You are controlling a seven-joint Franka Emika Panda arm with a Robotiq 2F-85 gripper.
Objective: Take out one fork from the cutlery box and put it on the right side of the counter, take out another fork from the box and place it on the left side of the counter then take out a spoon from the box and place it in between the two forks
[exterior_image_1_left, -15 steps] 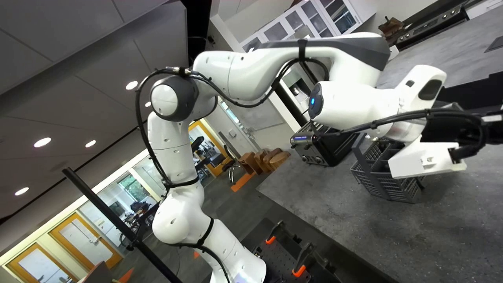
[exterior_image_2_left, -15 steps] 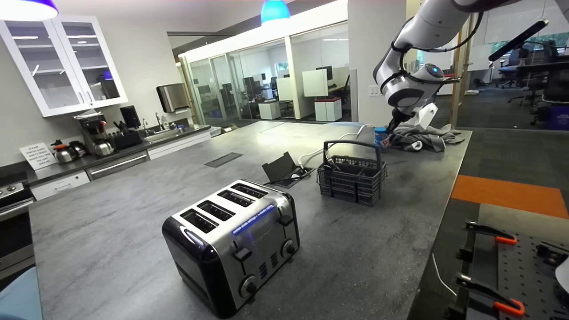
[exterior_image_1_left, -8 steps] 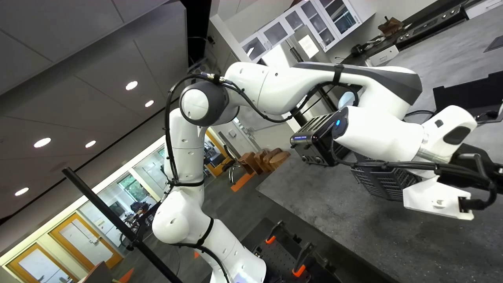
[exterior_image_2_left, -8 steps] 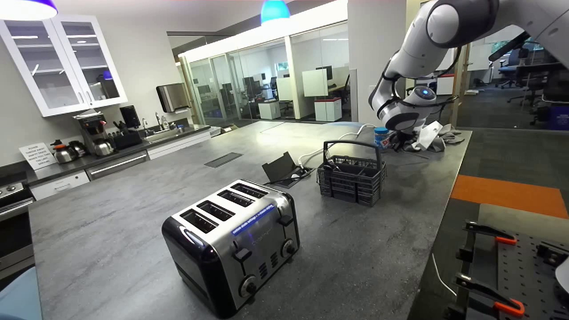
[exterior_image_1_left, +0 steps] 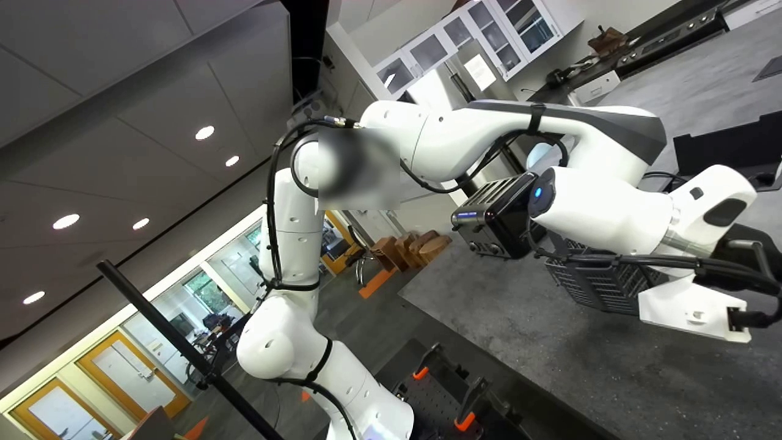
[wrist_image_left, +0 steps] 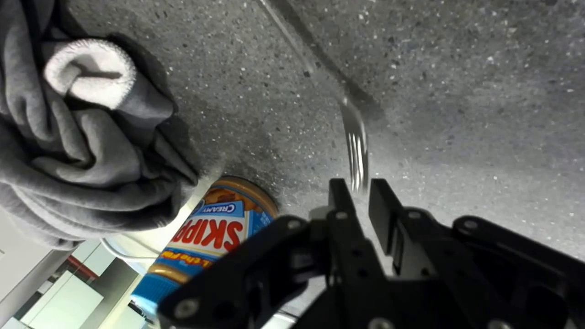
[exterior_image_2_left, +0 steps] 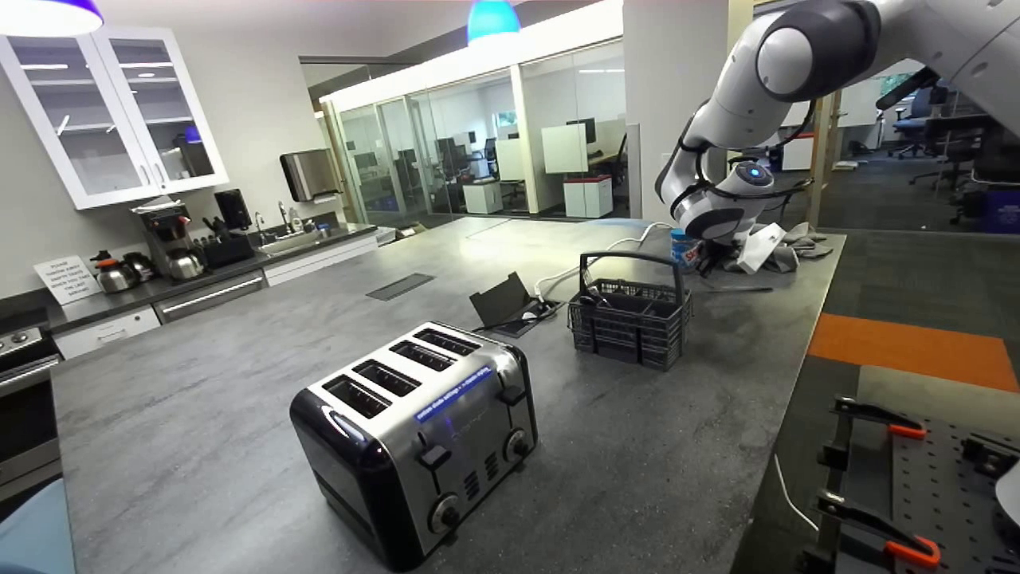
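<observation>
Wrist view: saw black two-fingered gripper (wrist_image_left: pixel 358 185) at six o'clock, spread narrowly, tines of slim silver metal fork (wrist_image_left: pixel 353 120) at its tips, contact unclear, handle toward eleven. In an exterior view, found dark-grey slatted cutlery box (exterior_image_2_left: pixel 628 339) at gripper's eight, on speckled grey counter (exterior_image_2_left: pixel 677 462).

The counter (wrist_image_left: pixel 480 114) is speckled grey, fork (wrist_image_left: pixel 354 124) silver, cutlery box (exterior_image_2_left: pixel 628 331) near-black.
</observation>
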